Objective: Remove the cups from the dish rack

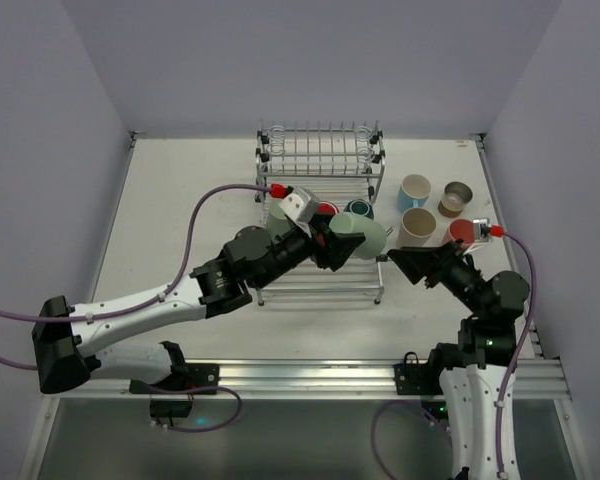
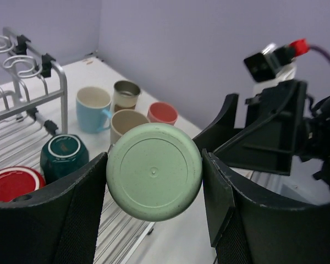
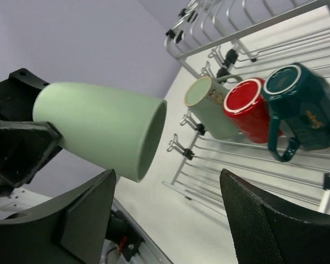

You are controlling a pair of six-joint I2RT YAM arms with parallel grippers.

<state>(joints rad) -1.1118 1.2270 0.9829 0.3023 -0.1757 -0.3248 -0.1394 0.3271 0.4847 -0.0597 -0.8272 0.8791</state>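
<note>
3 cups lie on the dish rack's [image 1: 321,290] lower tray: the sage green cup [image 3: 209,110], the red cup [image 3: 250,110] and the dark teal cup [image 3: 297,104]. The left hand [image 2: 154,157] clamps the mint green cup [image 3: 99,126] by its base, level over the tray's 3 o'clock side. Its mouth faces the right hand [image 3: 168,198], whose jaws gape wide. This is likely a handover, since the unloaded cups [image 1: 417,226] stand on the bench [image 1: 180,200] at the rack's 3 o'clock.
</note>
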